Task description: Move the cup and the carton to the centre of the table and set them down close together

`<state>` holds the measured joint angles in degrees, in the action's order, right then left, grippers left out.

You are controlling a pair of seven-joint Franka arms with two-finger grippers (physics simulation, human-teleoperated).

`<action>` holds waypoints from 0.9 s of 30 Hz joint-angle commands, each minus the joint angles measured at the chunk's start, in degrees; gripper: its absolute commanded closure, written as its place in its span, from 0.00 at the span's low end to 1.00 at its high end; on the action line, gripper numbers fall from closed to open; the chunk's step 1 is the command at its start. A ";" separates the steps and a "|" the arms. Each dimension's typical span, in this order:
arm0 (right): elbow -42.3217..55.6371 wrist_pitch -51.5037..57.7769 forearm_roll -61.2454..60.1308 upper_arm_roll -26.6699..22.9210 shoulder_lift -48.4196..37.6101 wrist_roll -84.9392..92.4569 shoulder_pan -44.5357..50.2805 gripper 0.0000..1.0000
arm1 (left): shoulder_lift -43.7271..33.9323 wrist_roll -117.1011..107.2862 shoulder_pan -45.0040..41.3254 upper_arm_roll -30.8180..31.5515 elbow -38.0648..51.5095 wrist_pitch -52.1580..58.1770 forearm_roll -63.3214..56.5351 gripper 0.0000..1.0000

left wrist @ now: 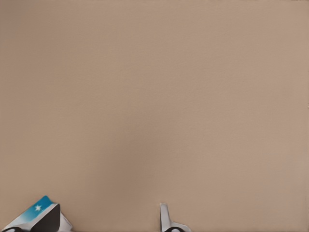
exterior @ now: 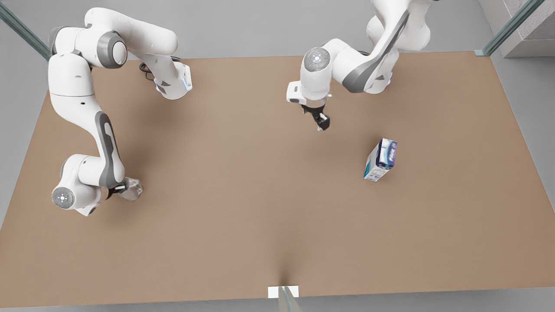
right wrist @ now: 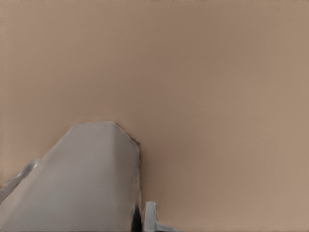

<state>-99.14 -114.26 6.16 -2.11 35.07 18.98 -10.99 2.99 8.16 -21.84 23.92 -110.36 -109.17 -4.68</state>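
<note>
The right gripper (exterior: 122, 189) is sitting far toward the front view's left of the table (exterior: 243, 208), its jaws clamping the faceted silver-grey cup (exterior: 132, 189). The left gripper (exterior: 321, 122) is hanging nearer the table's middle, fingers spread with nothing between them. The blue-and-white carton (exterior: 380, 159) is standing tilted on the table, near that gripper.

Silver faceted cup (exterior: 131, 189) far left, blue-white carton (exterior: 380, 159) tilted right
</note>
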 commanded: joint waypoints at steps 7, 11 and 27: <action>0.53 -0.27 0.17 2.55 -0.53 -0.35 -0.70 0.79 | 5.01 -7.72 32.30 -0.01 15.00 16.70 -6.22 0.00; 3.60 1.92 0.00 5.80 -1.85 -0.18 -0.80 0.79 | 6.15 -9.39 31.86 0.43 14.65 15.65 -6.30 0.00; 47.81 -9.49 -18.64 -1.06 25.66 -26.19 44.56 0.79 | 8.44 -7.28 32.83 0.60 4.45 7.22 -8.24 0.00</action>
<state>-51.34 -125.10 -13.03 -3.49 60.97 -8.00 34.31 11.36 0.83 11.14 24.51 -106.66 -102.36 -14.30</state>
